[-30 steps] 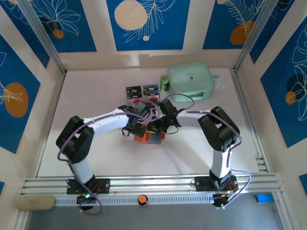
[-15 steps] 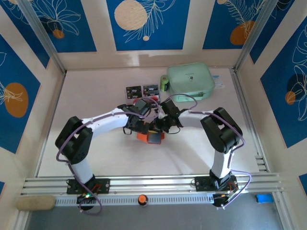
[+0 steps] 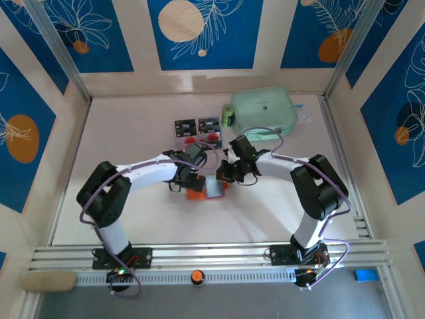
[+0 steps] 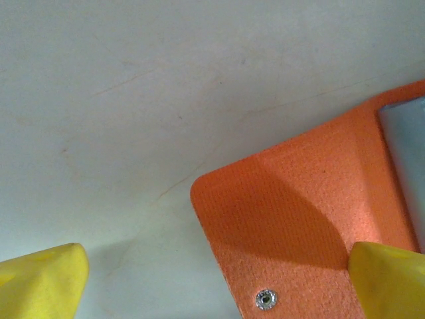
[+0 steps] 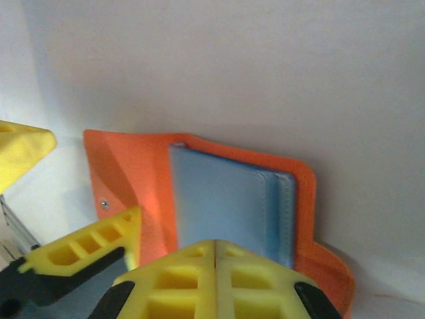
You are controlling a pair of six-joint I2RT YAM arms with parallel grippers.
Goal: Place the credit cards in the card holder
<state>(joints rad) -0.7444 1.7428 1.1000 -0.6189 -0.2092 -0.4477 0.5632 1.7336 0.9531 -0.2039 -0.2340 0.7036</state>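
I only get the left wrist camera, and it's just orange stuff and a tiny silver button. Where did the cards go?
Observer: Several credit cards stand in two side-by-side columns in a rack on the table, farther from the arm bases than the card holder.
Operator: Is the holder open?
Observer: Yes, it lies open, with its grey-blue pockets facing up.
Operator: What's the other arm doing?
Observer: The right fingers are shut together, just above those pockets.
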